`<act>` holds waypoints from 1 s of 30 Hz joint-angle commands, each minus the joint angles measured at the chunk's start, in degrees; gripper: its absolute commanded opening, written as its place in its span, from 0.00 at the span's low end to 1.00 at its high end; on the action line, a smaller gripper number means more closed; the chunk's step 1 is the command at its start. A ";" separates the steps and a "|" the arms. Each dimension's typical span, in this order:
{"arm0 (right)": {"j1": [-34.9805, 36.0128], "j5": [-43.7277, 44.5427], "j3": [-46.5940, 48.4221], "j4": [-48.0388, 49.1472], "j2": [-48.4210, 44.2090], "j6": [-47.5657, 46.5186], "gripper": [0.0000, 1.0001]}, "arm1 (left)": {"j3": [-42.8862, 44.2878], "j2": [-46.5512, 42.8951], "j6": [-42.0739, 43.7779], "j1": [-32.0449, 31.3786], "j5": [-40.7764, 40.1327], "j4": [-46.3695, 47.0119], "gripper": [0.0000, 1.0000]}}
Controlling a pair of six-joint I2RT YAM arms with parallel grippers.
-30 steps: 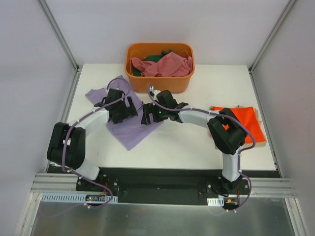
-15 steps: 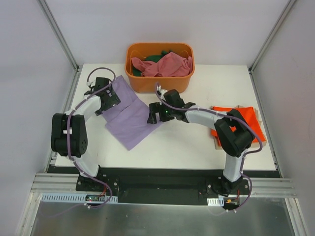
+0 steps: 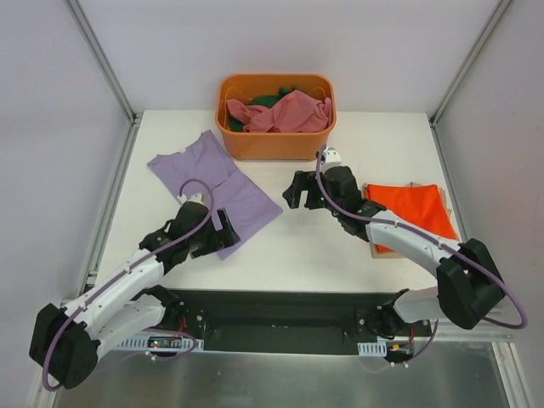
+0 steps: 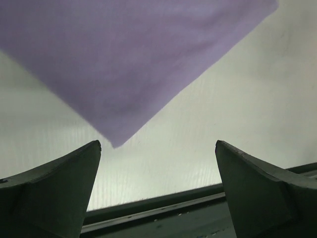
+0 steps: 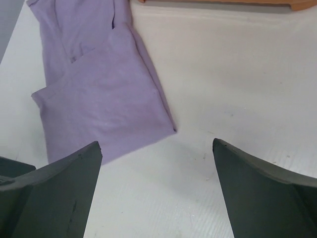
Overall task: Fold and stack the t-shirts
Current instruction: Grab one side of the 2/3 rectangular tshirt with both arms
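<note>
step: folding lavender shirt (image 3: pixel 217 183), lies partly folded far-left on table (image 3: pixel 340 246) | left gripper (image 4: pixel 157 145) and right gripper (image 5: pixel 156 143) both spread, empty | next: I pinch its near corner, fold over, stack on orange-red shirt (image 3: pixel 408 208) at right

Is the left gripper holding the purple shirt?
No, the left gripper is open with only table between its jaws, and the purple shirt lies flat ahead of them.

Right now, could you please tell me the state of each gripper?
Left gripper: open, holding nothing.
Right gripper: open, holding nothing.
</note>
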 commanded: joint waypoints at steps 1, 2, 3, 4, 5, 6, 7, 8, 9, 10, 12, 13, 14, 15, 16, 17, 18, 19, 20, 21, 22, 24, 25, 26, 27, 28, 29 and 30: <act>-0.64 -11.64 0.92 1.54 2.17 2.10 0.96 | -7.71 -6.35 -10.38 -2.56 1.59 -3.24 0.96; -0.73 -13.31 1.18 1.54 3.49 2.63 0.96 | -9.11 -7.41 -10.91 -2.56 1.50 -3.32 0.93; -0.73 -14.72 1.79 1.45 4.89 2.99 0.96 | -9.91 -7.77 -11.17 -2.56 -0.07 -3.33 0.88; -0.73 -15.69 2.41 0.93 6.21 3.77 0.96 | -10.79 -7.86 -11.35 -2.56 -0.78 -3.33 0.86; -0.73 -16.14 3.20 0.40 7.70 4.74 0.97 | -11.15 -7.34 -11.35 -2.56 -1.05 -3.33 0.83; -0.73 -16.92 3.99 0.05 8.94 5.27 0.98 | -11.15 -6.55 -11.44 -2.56 -1.14 -3.24 0.78; -0.73 -17.45 4.87 -0.65 10.52 5.71 0.98 | -10.98 -5.24 -11.44 -2.56 -1.05 -2.98 0.75; -0.55 -17.63 5.66 -1.27 12.01 6.24 0.98 | -10.89 -4.01 -11.53 -2.56 -1.22 -2.63 0.68; -0.64 -17.55 6.36 -1.71 13.16 6.85 0.98 | -10.54 -2.43 -11.62 -2.56 -1.23 -2.54 0.63; -0.64 -17.46 7.15 -1.89 14.39 7.29 0.99 | -10.45 -1.02 -11.70 -2.56 -1.14 -1.93 0.58; -0.55 -17.55 8.12 -2.68 16.41 8.26 0.99 | -10.80 1.36 -12.14 -2.56 -0.70 -0.43 0.49; -0.46 -17.63 8.65 -2.94 17.46 8.52 0.97 | -10.88 2.32 -12.06 -2.56 -0.35 0.53 0.43; -0.46 -17.37 8.92 -3.21 18.08 9.14 0.96 | -10.89 3.29 -12.23 -2.56 -0.17 0.89 0.36; -0.38 -17.02 9.18 -3.56 19.05 9.40 0.95 | -10.80 4.00 -12.23 -2.56 0.18 1.07 0.32; -0.29 -16.50 9.62 -3.82 19.75 9.67 0.94 | -10.80 4.53 -12.23 -2.56 0.01 1.07 0.28; -0.11 -15.80 10.06 -4.08 20.37 9.67 0.93 | -10.97 4.97 -12.41 -2.56 -0.34 0.98 0.23; -0.02 -15.27 10.67 -4.52 21.16 9.41 0.91 | -11.06 5.06 -12.84 -2.56 -0.78 1.07 0.20; 0.06 -14.65 11.46 -5.05 21.95 9.14 0.91 | -11.24 5.32 -13.11 -2.56 -1.31 1.16 0.20; 0.24 -14.47 12.17 -6.10 22.83 9.05 0.89 | -11.06 5.67 -13.11 -2.56 -1.84 1.07 0.20; 0.15 -14.30 12.78 -6.46 23.62 8.97 0.87 | -10.89 6.02 -13.02 -2.56 -2.45 1.07 0.18; 0.33 -14.12 13.14 -6.63 24.15 9.14 0.86 | -10.62 6.55 -13.02 -2.56 -2.98 0.98 0.18; 0.24 -14.12 13.75 -6.64 25.21 9.32 0.86 | -10.18 7.95 -12.94 -2.56 -3.77 1.07 0.20; 0.24 -14.12 14.02 -6.72 25.64 9.32 0.86 | -10.01 8.66 -12.94 -2.56 -4.04 1.07 0.21; 0.33 -14.12 14.28 -6.98 25.91 9.32 0.86 | -9.83 9.18 -12.85 -2.56 -4.21 1.07 0.22; 0.24 -13.86 14.37 -6.99 26.09 9.32 0.86 | -9.66 9.71 -12.76 -2.56 -4.56 1.07 0.22; 0.24 -13.51 14.37 -7.07 26.26 9.32 0.86 | -9.39 10.07 -12.59 -2.56 -4.91 1.07 0.22; 0.24 -13.42 14.46 -7.16 26.35 9.23 0.86 | -9.22 10.42 -12.32 -2.56 -5.18 1.07 0.22; 0.24 -13.24 14.72 -7.34 26.61 9.06 0.86 | -8.95 10.86 -12.06 -2.56 -5.62 1.07 0.20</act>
